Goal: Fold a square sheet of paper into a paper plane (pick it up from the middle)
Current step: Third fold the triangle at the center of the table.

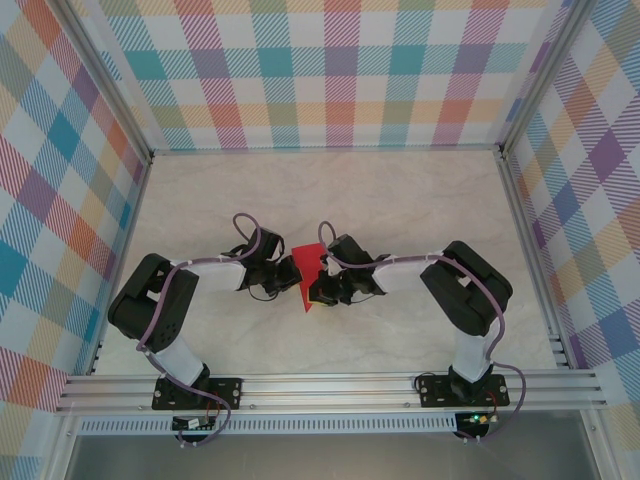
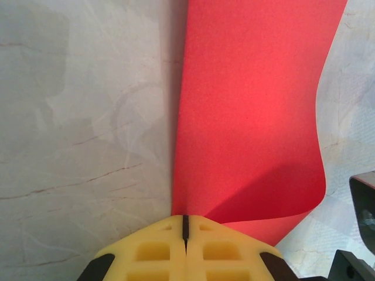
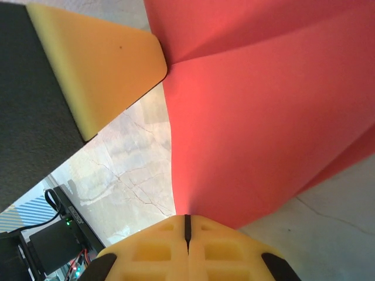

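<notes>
The marbled table (image 1: 400, 200) spans the top view. At its centre the square sheet of paper (image 1: 308, 258) stands lengthwise up-frame, between both arms. The left gripper (image 2: 185, 227) and the right gripper (image 3: 187, 225) each pinch an opposite edge, the right one closer to the near edge of the table.

A: What is at the bottom?
B: A pale surface (image 1: 400, 200). It looks like stone and has thin brown lines on it.
A: What is around it?
B: Walls (image 1: 320, 70) with pink, blue, yellow and purple squares, on three sides. A shiny metal rail (image 1: 330, 385) runs along the near edge. Metal posts (image 1: 110, 95) stand at the back corners.
</notes>
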Controlling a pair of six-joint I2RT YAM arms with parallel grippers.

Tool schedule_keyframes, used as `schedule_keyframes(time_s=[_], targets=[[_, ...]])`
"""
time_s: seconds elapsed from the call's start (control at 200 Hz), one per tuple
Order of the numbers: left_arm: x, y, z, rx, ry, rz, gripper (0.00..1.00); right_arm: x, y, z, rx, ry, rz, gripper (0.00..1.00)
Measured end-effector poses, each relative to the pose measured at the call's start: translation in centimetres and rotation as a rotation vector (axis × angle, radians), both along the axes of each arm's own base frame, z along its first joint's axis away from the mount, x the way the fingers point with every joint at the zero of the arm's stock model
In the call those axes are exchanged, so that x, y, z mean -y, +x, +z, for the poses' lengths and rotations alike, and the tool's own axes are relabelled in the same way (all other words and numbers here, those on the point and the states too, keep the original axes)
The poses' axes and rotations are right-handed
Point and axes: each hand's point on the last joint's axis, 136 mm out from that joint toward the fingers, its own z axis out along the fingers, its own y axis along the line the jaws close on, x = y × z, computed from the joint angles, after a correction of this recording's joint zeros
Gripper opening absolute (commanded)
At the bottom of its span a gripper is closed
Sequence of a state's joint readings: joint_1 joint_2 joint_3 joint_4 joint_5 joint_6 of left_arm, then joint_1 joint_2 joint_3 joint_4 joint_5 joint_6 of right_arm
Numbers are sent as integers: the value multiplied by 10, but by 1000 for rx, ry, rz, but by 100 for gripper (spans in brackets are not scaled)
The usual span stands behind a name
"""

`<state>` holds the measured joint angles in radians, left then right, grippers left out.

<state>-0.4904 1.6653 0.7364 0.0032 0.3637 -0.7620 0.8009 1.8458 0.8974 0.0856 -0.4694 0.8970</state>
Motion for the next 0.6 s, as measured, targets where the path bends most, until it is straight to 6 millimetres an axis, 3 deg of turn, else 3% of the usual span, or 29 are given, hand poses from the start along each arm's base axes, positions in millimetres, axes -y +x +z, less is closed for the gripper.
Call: schedule_keyframes(time_s=[0.6], targets=[[0, 0, 0, 5, 7, 0, 0, 0, 5, -6, 6, -23, -14, 0]])
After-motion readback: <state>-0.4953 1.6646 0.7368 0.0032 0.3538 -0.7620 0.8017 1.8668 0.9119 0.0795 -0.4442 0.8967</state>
